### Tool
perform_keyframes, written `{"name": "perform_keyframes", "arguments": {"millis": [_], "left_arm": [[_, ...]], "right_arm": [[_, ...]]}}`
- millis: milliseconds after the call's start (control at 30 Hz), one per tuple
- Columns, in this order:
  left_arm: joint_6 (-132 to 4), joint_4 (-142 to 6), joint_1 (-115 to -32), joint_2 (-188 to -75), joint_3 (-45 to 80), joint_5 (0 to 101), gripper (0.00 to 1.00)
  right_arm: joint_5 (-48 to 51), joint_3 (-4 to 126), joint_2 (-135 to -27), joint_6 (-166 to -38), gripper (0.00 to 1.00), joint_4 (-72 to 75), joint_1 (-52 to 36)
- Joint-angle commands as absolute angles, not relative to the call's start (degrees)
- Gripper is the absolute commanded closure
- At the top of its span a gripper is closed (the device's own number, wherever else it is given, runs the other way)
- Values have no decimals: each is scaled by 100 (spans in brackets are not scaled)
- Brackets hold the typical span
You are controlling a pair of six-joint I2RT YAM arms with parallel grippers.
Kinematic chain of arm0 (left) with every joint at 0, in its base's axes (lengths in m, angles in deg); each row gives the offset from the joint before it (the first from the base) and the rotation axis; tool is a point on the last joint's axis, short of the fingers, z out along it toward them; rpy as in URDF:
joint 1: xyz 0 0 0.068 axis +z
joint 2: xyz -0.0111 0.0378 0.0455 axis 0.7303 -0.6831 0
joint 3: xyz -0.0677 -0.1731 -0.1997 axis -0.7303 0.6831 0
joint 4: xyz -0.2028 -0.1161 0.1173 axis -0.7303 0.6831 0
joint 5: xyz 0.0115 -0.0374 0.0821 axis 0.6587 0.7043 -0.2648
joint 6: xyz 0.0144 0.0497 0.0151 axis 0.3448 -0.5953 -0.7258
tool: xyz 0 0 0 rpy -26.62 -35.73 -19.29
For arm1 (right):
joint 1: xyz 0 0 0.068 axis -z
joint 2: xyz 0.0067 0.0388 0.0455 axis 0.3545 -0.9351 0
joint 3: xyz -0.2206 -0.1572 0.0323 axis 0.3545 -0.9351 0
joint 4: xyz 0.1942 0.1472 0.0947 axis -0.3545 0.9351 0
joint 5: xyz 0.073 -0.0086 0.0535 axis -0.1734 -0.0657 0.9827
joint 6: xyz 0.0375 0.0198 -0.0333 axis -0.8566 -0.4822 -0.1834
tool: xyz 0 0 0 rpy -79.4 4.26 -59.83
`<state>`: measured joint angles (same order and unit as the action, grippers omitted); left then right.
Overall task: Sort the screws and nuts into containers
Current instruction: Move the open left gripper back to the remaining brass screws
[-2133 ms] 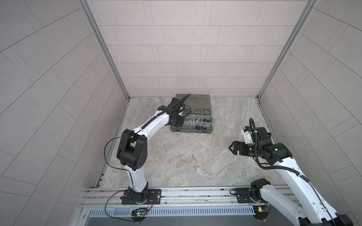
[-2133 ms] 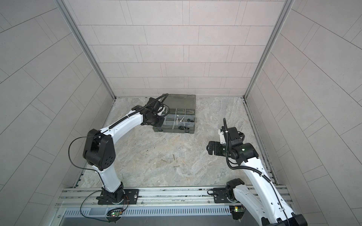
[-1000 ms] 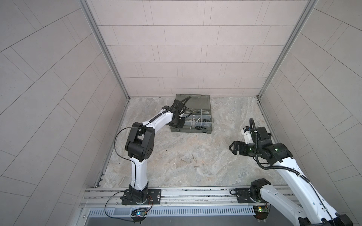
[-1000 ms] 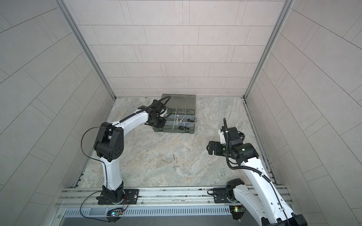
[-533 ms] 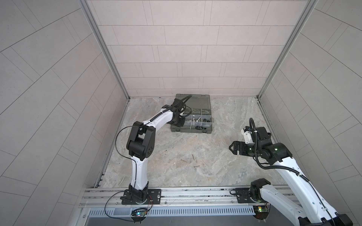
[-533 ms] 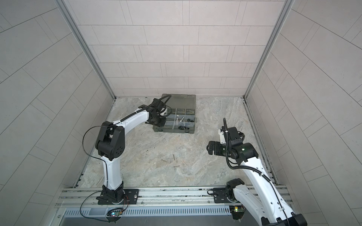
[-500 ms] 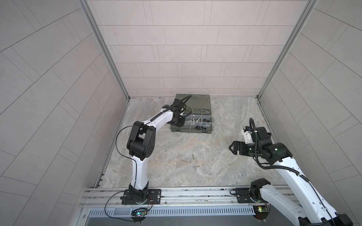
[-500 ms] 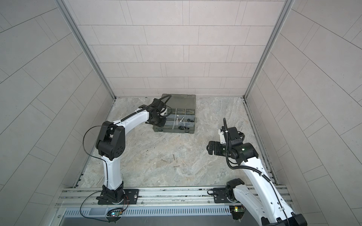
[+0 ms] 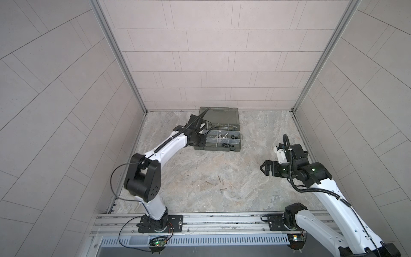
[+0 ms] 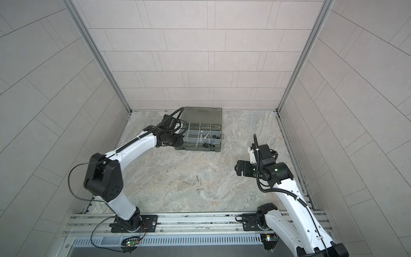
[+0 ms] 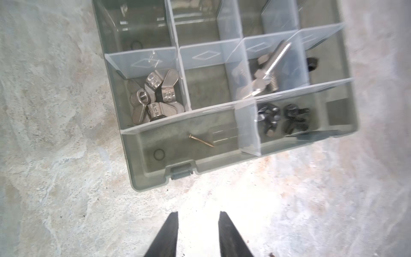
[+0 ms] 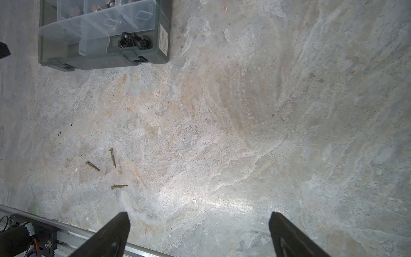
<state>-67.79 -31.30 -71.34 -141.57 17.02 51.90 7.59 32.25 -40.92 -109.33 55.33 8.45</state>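
- Top views: table [image 9: 255,133], with organiser case [image 9: 216,148] lid-open at far middle.
- Empty left gripper [image 11: 198,213], fingers apart, over table just off the case's near-left edge.
- Empty right gripper [image 12: 200,217], spread wide, on the right.
- Three loose screws [image 12: 112,158] mid-table, well left of it.
- Silver bolts [image 11: 269,73] and wing nuts [image 11: 155,95] in separate compartments [image 11: 206,89].

Pale tiled walls [image 9: 211,55]; mottled floor [image 9: 255,189] (perhaps marble); glare in patches.

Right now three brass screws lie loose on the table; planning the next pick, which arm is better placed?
Left, likely: the right gripper hangs wide open but parked off to the right; the left gripper, barely parted, is at work close by the brass screws.
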Motion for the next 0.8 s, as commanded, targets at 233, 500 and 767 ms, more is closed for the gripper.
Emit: {"name": "perform_keyframes", "arguments": {"millis": [233, 500, 767], "left_arm": [[-5227, -4235, -8248, -12949, 3528, 5173, 26], [-4149, -4532, -9223, -13595, 3719, 4414, 40], [-3687, -4120, -9788, -14010, 3440, 3961, 48]], "right_arm": [[556, 3275, -4018, -10884, 1, 5488, 872], [415, 3253, -3878, -10931, 1, 5520, 875], [419, 3255, -3815, -10921, 1, 5514, 878]]}}
